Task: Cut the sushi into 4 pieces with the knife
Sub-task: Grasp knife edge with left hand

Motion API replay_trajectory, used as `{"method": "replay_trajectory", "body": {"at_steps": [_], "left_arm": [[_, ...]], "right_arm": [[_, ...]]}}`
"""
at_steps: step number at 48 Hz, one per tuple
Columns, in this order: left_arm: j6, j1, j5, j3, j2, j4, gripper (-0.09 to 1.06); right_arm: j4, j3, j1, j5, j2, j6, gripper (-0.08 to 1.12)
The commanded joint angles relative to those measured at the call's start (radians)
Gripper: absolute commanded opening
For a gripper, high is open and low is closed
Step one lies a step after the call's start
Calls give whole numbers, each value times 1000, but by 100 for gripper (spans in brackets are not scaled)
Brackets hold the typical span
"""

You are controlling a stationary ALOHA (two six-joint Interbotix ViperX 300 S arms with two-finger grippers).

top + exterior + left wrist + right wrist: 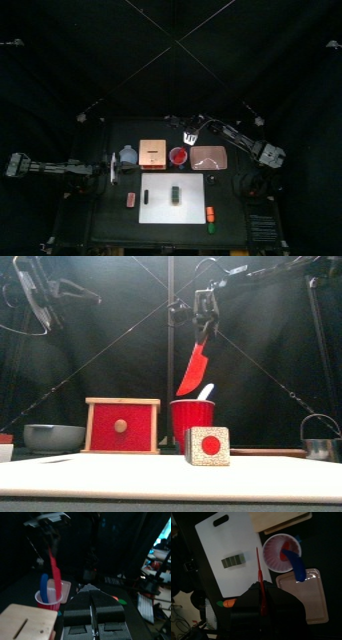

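The dark green sushi roll point(175, 192) point(233, 561) lies whole on the white cutting board point(194, 200) point(228, 537); in the front view its end with a red centre point(205, 446) faces me. My right gripper point(194, 130) point(205, 306) point(260, 587) is shut on the red knife point(195, 366) point(259, 564) point(53, 569), which hangs blade down above the red cup point(179, 156) point(191, 421) point(278, 549). The blue knife point(205, 391) point(294, 562) still stands in the cup. My left gripper point(114, 172) point(94, 604) moves, shut, above the table's left.
A wooden box with a red drawer front point(152, 157) point(122, 426) stands left of the cup, with a blue-grey bowl point(122, 158) point(54, 437) beyond it. The pink tray point(210, 157) point(304, 597) lies right of the cup. A metal cutter point(318, 441) and small toys point(211, 215) sit to the right.
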Motion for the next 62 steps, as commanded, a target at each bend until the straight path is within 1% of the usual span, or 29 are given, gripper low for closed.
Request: {"method": "replay_trajectory", "body": {"at_steps": [1,5,11,15,21,25,29,31,33,36,39,40,43,47,50,53,56,62], "left_arm": [[2,28,-60,-8,2,0,8],[3,40,-74,-15,5,3,8],[2,63,-75,-35,31,2,8],[2,78,-71,-63,75,3,8],[-3,80,-64,-86,152,3,8],[-3,72,-51,-91,186,5,8],[-2,60,-32,-92,192,23,8],[-3,41,-28,-94,192,38,10],[-3,14,-23,-97,193,58,12],[-3,-18,-17,-104,201,74,19],[-3,-41,-5,-115,210,81,29],[-3,-49,5,-120,213,83,34],[-3,-57,25,-126,219,86,45],[-5,-66,61,-137,239,83,67],[-5,-72,81,-144,258,83,80],[-3,-83,100,-161,290,84,94],[-3,-87,112,-181,336,84,103],[2,-86,120,-216,419,87,103]], "right_arm": [[5,71,35,-100,-127,-2,8],[5,149,67,-190,-183,-2,8],[0,304,133,-374,-253,-6,8],[-5,403,163,-506,-295,-15,8],[-26,537,209,-718,-364,-18,8],[-46,632,247,-868,-413,-14,8],[-54,730,290,-1017,-459,-14,8],[-57,776,313,-1091,-479,-14,8],[-61,821,334,-1167,-497,-15,8],[-75,884,362,-1276,-515,-15,8],[-100,937,388,-1373,-525,-14,8],[-109,950,396,-1396,-526,-12,8],[-137,989,414,-1466,-529,-12,8],[-175,1032,436,-1537,-528,-11,8],[-190,1054,446,-1568,-526,-11,8],[-196,1069,449,-1598,-526,-11,8],[-199,1080,451,-1628,-525,-11,8],[-207,1091,463,-1658,-525,-11,8]]}}
